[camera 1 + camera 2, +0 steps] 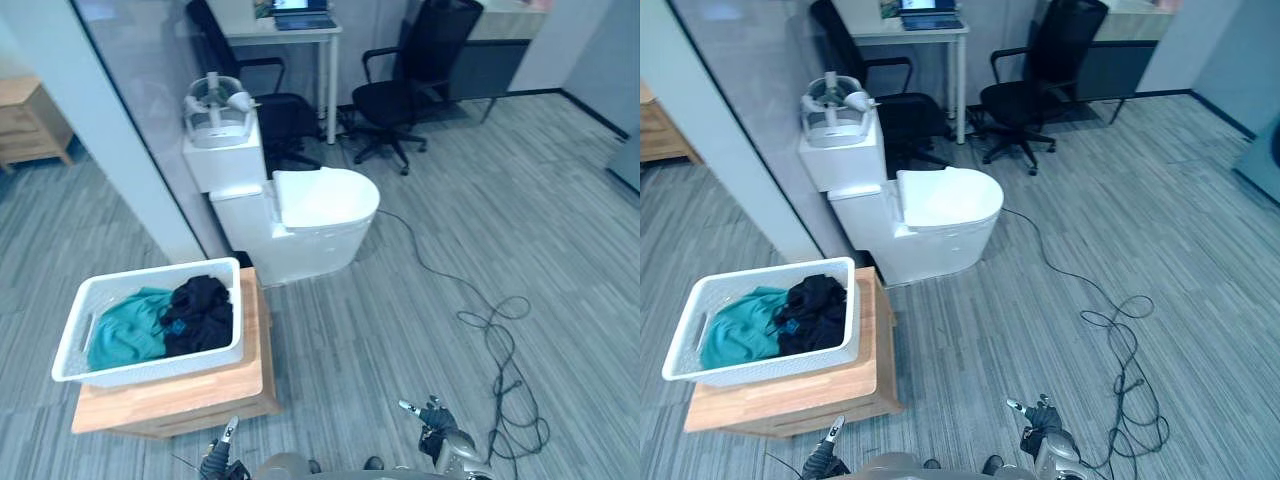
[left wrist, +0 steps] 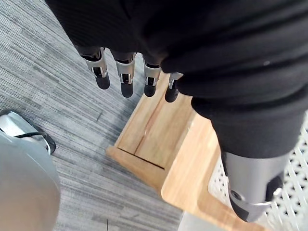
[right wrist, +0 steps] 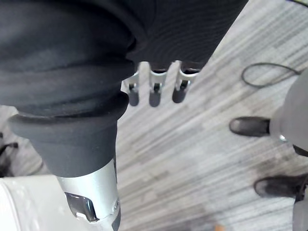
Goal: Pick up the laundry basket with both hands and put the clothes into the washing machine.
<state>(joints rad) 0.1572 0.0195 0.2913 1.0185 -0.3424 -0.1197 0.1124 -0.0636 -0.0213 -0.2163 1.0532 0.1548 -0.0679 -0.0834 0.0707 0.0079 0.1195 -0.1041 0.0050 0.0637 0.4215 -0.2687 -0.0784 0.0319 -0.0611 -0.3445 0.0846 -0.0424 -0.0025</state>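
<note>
Basket (image 1: pixel 160 272) on bench (image 1: pixel 200 390): open floor (image 1: pixel 400 320) on both sides. Toilet (image 1: pixel 320 215) close behind, partition (image 1: pixel 130 130) beside it. Cable (image 1: pixel 510 384) loops on the right.

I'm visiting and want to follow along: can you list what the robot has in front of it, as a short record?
Basket: white laundry basket on a low wooden stand
Contents: teal garment beside black garment
Left hand: open, near the stand's corner, holding nothing
Right hand: open, above the floor
Behind: white toilet, black office chair
</note>
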